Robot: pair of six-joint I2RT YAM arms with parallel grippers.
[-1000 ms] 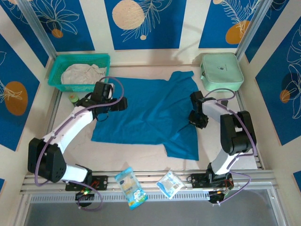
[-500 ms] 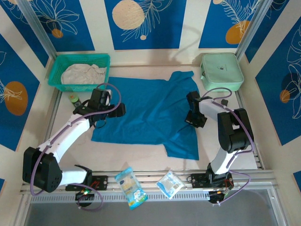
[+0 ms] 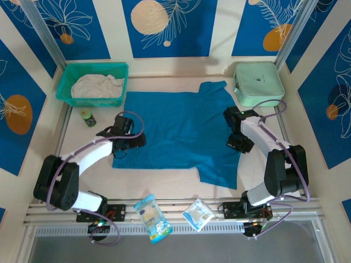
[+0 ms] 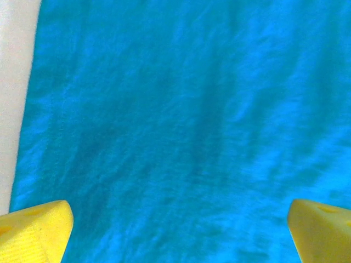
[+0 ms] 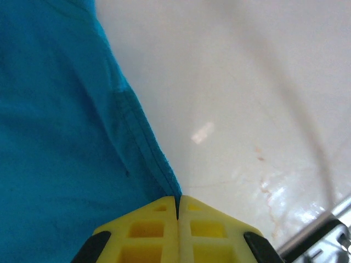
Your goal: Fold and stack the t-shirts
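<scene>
The teal-blue t-shirt lies spread flat in the middle of the table. My left gripper hovers over its left edge, open wide; in the left wrist view its yellow fingertips frame smooth blue cloth with nothing between them. My right gripper is at the shirt's right edge, shut on the hem, which runs into the closed yellow jaws of the gripper. The off-white t-shirt sits bunched in the basket at the back left.
The teal mesh basket stands at the back left and a mint-green zip case at the back right. A small green bottle stands near the left arm. Two snack packets lie on the front rail.
My right gripper has shut on the shirt's right hem and drawn it slightly right and nearer. My left arm has swung nearer along the shirt's left edge, still open.
</scene>
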